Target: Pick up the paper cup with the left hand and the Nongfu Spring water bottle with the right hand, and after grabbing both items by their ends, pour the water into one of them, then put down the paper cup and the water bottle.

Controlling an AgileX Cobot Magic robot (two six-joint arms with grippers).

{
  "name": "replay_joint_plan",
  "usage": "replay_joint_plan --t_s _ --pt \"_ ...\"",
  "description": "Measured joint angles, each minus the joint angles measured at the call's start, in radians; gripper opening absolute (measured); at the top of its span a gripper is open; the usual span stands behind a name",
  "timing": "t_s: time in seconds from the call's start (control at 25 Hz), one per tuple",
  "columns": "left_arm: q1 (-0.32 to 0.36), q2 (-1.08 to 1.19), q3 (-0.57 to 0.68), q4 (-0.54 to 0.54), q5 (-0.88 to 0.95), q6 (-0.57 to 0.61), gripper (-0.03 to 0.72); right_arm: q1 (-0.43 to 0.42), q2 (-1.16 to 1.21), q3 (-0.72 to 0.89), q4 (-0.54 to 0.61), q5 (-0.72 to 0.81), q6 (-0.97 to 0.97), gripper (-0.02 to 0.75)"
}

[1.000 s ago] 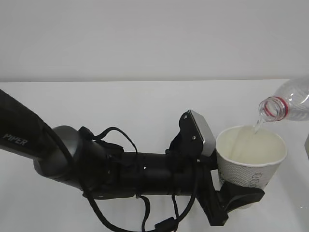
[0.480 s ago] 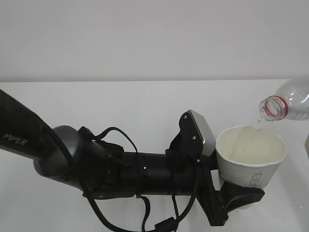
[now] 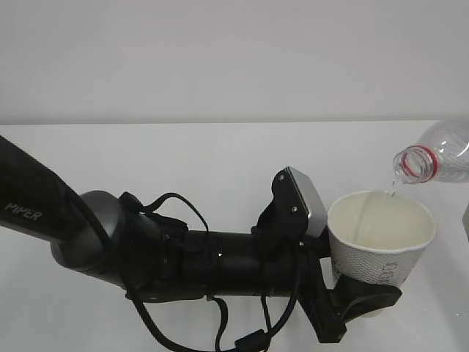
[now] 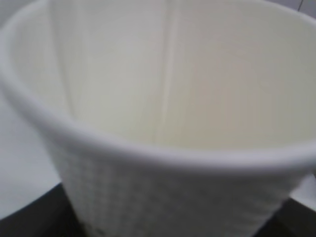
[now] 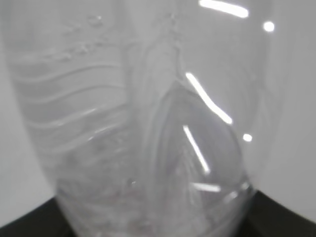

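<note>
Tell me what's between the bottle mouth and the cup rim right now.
In the exterior view, only a thin stream of water spans the short gap from the water bottle mouth down into the paper cup; nothing else is there.

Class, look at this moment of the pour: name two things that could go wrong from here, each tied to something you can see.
1. The water bottle has its mouth above the far rim of the paper cup, not the centre, so a small drift could send the thin stream outside.
2. The left gripper holds the cup only near its base; as it fills, it may tip or slip.
</note>
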Motion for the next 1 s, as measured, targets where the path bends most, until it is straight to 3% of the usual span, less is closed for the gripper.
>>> replay_joint_plan --t_s 1.0 --pt "0.000 0.000 0.000 0.000 0.000 0.000 0.531 0.000 0.000 0.000 0.000 0.000 -0.014 0.413"
